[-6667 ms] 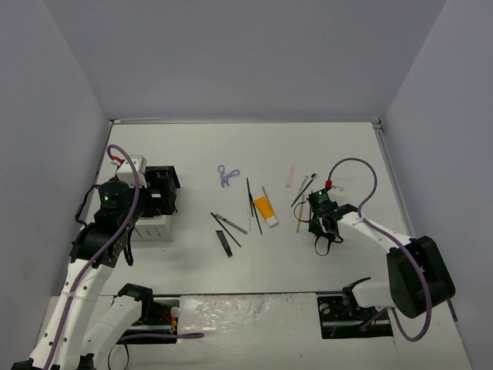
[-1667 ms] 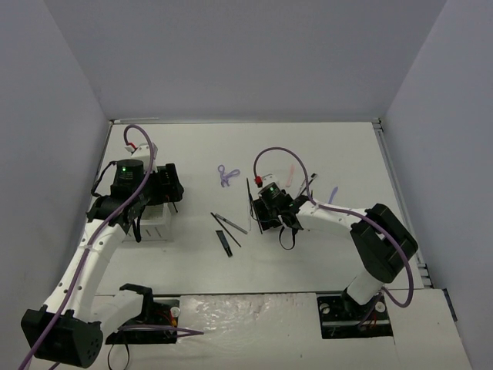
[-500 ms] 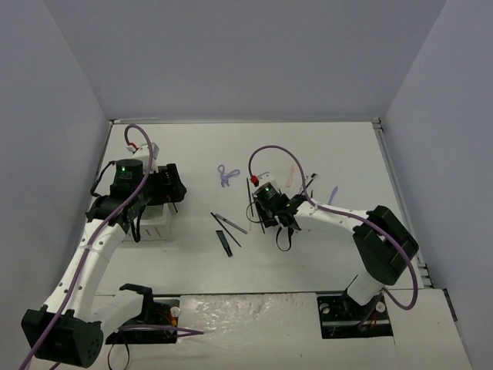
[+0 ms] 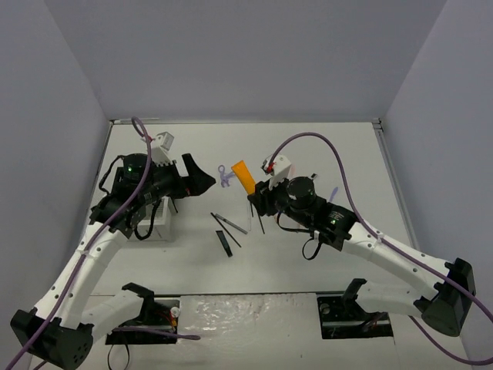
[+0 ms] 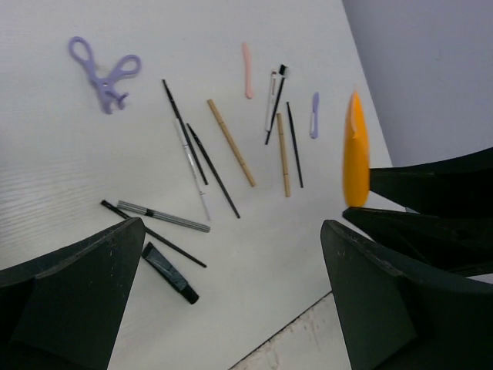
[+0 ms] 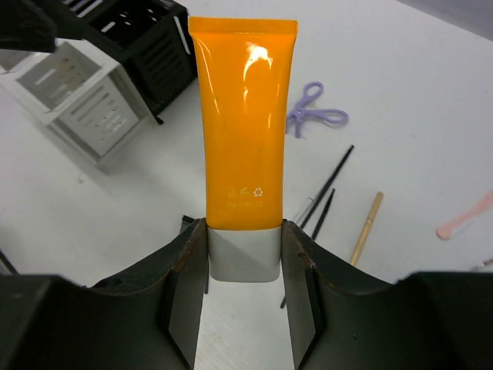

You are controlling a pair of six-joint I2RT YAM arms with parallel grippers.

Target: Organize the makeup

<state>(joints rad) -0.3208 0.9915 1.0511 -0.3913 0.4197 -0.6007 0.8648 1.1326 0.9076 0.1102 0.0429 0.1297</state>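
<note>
orange tube stands clamped by its white cap in your right gripper, held above the table; your left gripper hangs wide open beside the organizer.

Tube orange, cap white; scissor tool lilac; sticks tan; pencils black; small tool pink.

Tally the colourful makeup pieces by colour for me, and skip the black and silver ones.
Orange tube: 1
Tan sticks: 2
Pink tool: 1
Purple scissor-like tool: 1
Lilac tool: 1
Total: 6
</note>
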